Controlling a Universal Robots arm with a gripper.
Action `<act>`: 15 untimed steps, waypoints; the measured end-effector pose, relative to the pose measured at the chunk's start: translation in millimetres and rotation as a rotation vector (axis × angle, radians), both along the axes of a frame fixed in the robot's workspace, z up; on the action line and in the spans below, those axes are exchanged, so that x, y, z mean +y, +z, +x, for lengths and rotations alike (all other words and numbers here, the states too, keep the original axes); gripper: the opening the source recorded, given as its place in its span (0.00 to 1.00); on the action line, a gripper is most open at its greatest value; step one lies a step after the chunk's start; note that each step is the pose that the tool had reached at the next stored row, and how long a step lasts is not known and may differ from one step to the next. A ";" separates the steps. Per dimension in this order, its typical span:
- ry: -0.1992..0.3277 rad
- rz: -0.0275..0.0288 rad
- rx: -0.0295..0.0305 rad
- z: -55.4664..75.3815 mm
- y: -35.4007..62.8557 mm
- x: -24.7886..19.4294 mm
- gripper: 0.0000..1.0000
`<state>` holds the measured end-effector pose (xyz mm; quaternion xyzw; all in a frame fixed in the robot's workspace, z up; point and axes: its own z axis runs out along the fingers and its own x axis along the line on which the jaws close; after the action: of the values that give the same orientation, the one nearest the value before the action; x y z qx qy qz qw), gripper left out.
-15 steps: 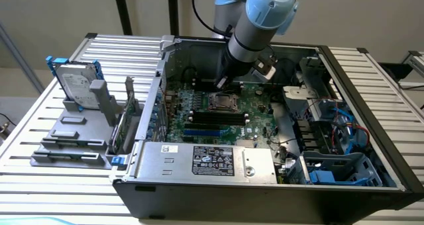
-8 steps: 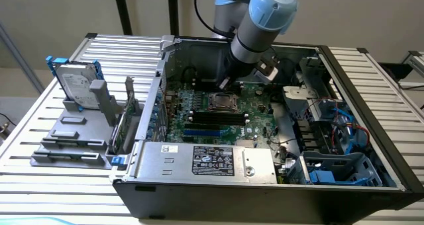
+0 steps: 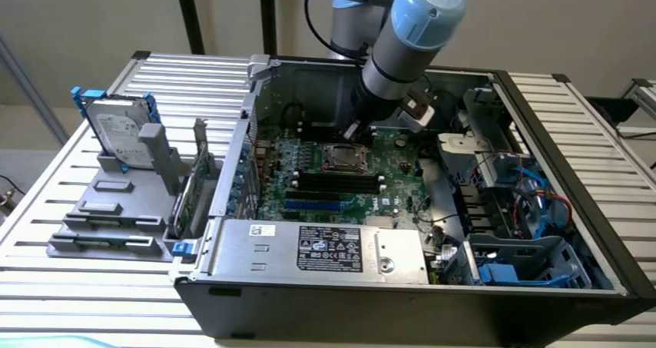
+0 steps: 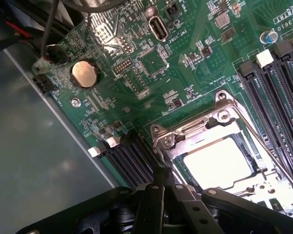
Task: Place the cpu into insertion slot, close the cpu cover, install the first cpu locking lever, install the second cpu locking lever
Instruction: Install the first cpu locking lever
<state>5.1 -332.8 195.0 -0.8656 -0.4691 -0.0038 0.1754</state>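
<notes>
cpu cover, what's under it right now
Through the window of the cpu cover the silvery top of the cpu shows, seated in the insertion slot. The frame hides the chip's edges and the socket contacts beneath it. The shut claw is beside it.

cpu (image 4: pixel 219 162) in insertion slot (image 4: pixel 256 171), cpu cover (image 4: pixel 198 130) over it, memory slots (image 3: pixel 334 183) just beside

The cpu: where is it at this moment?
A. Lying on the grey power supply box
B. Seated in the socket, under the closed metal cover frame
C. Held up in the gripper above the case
B: the cpu shows through the window of the cpu cover, which lies flat over the insertion slot.
</notes>
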 end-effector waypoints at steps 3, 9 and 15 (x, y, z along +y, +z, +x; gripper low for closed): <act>0.000 0.0000 -0.0001 0.8 -1.0 -0.1 0.11; 0.000 -0.0002 0.0000 1.6 -2.8 -0.4 0.11; 0.001 0.0019 -0.0001 2.7 -3.2 -0.3 0.11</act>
<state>7.7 -333.2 191.8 -0.8652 -0.4695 -0.0042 0.1762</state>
